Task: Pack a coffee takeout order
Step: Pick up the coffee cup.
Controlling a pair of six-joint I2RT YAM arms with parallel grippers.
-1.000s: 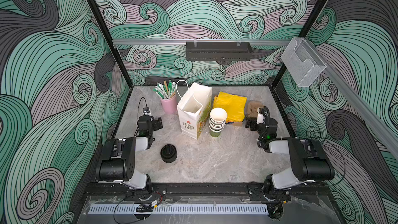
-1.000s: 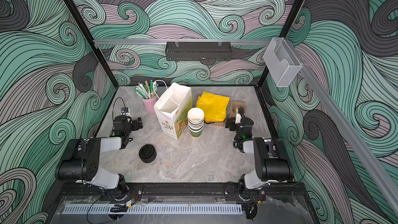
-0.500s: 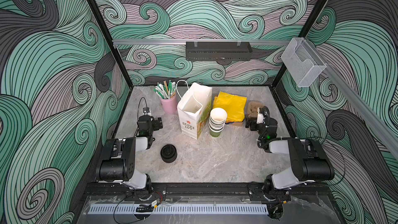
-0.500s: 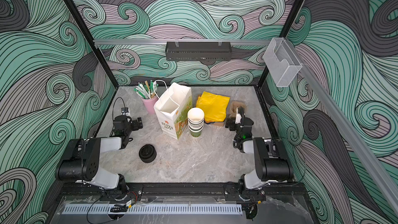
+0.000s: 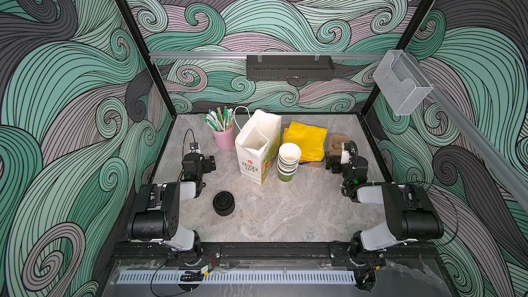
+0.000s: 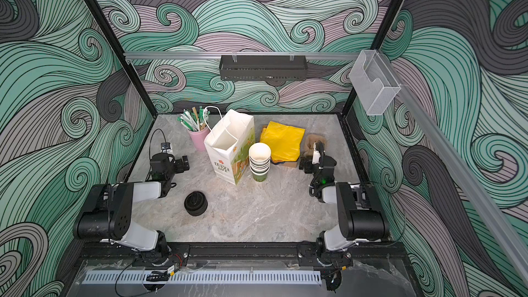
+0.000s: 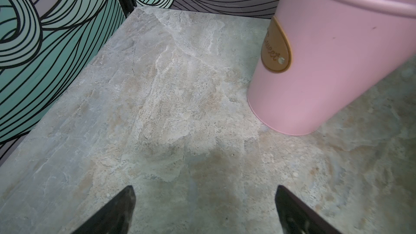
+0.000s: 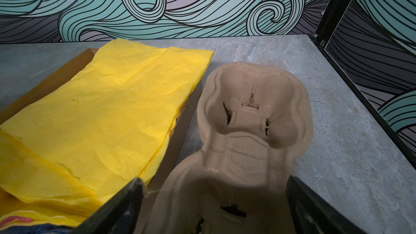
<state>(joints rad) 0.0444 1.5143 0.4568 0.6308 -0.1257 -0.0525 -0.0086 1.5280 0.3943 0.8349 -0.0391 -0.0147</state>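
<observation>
1. Take the white paper bag [image 5: 255, 150] as your landmark: it stands upright and open-topped near the middle of the worktop [image 5: 285, 212].
2. Your tan two-cup carrier [image 8: 254, 129] lies flat, wells up, well to the right of the bag, near the right wall. Its long axis runs from the right fingers [image 8: 121, 205] towards the back wall, one well behind the other.
3. Your right fingers are spread wide, with the carrier's near well between them. You are not gripping it, and whether either tip touches its rim cannot be told.
4. The yellow sheet [image 5: 307, 141] sits between the bag and the carrier, just right of the bag. It tops a pile in a shallow cardboard tray [image 8: 180, 131], flat and a little crumpled, its long axis also running towards the back wall.
5. Your left fingers [image 7: 121, 212] are spread wide and hold nothing, over bare worktop left of the bag, near the pink pot [image 7: 326, 52].
6. A stack of lidless cups [image 5: 288, 161] stands just beside the bag's right front corner. A squat stack of black lids [image 5: 223, 203] sits in front of the bag, to its left.
</observation>
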